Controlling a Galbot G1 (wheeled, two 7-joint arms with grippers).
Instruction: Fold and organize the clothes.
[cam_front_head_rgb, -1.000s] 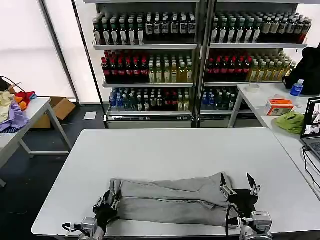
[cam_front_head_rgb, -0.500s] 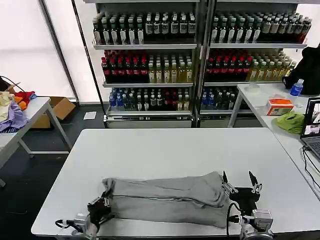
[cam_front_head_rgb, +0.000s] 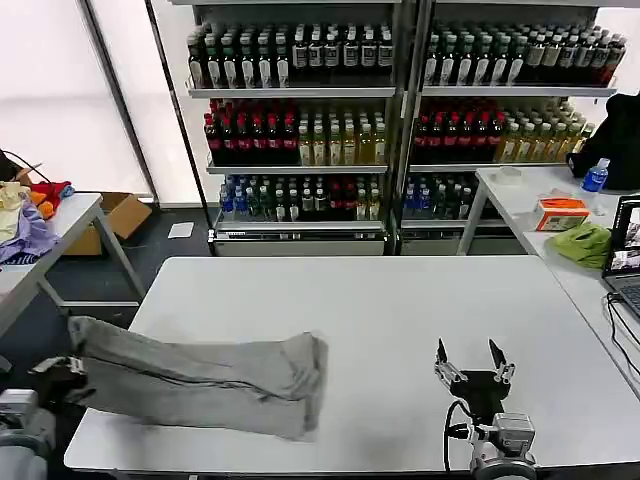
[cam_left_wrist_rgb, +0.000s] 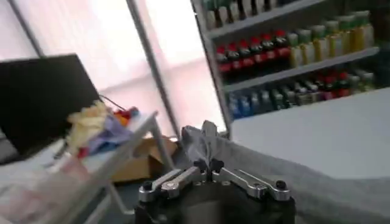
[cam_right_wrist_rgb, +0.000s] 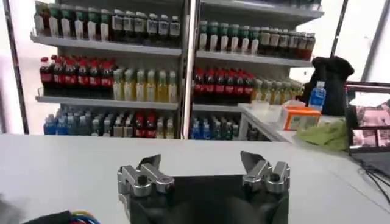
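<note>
Trousers (cam_front_head_rgb: 200, 375) dragged leftward, left gripper (cam_left_wrist_rgb: 208, 165) jaws clamping them, right gripper (cam_front_head_rgb: 470, 362) jaws spread, empty

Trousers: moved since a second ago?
Yes. The trousers, gripped by the left claw, slid toward the robot's left and now overhang the table's left edge.

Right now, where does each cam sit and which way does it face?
Head: on the robot's head, looking down at the table and shelves; right gripper open, left gripper at the table's left edge.
Left wrist: on the left arm, facing the trousers pinched in the left gripper.
Right wrist: on the right arm, facing the shelves past the open right gripper.
Shared: all three show the shelves; head and left wrist show the trousers.
</note>
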